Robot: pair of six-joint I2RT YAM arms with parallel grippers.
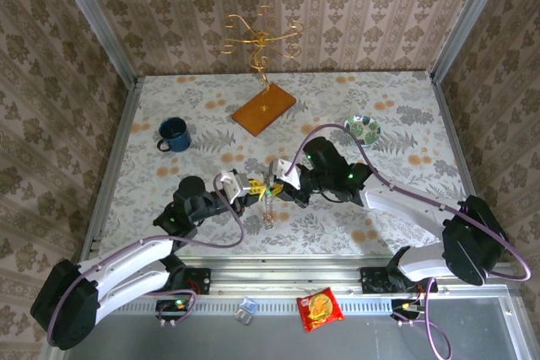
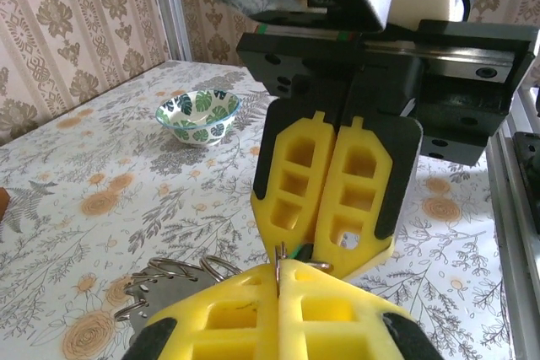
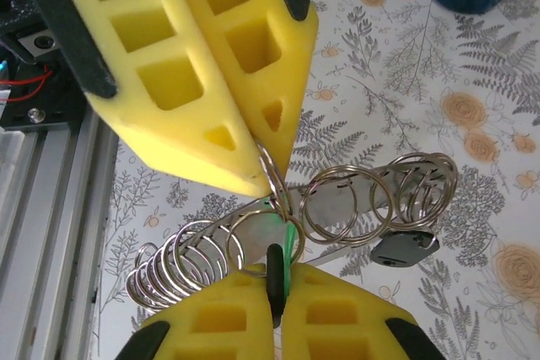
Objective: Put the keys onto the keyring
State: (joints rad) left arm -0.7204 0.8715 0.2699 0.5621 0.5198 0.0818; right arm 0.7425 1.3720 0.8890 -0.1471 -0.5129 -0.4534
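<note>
Meeting tip to tip over the middle of the table (image 1: 380, 208), a little toward its near edge: left gripper (image 2: 278, 269) and right gripper (image 3: 275, 280). Left wrist view: yellow fingers (image 2: 371, 301) pressed flat together, pinching a thin silvery loop of the keyring (image 3: 337, 204) edge-on between the tips. Same grip from the right wrist view, with the loop poking out of the closed tips near the centre.

Keyring here looks less like one plain hoop than a run of silvery wire loops. Strung side by side, running out to both sides of the pinched loop, below and beside both grippers. Cannot tell whether the free ends touch the table or hang just above it.

Right gripper likewise closed, clamped tight on the green key (image 3: 293, 238). Shows only a green edge above the fingertips, right against the pinched loop. Threaded on or not: cannot tell. Dark key (image 3: 403, 249) sits at one end of the run, just below the last loops, apart from both grippers.

From above, reads as a short pale string dropping from the meeting point toward the near edge. Mug (image 1: 173, 134) back on the left, bowl (image 1: 362, 129) back on the right, both well apart from the keyring. Stand (image 1: 260, 40) on its wooden base at back centre. Packet (image 1: 321, 308) on the ledge in front of the table, between the arm bases.
</note>
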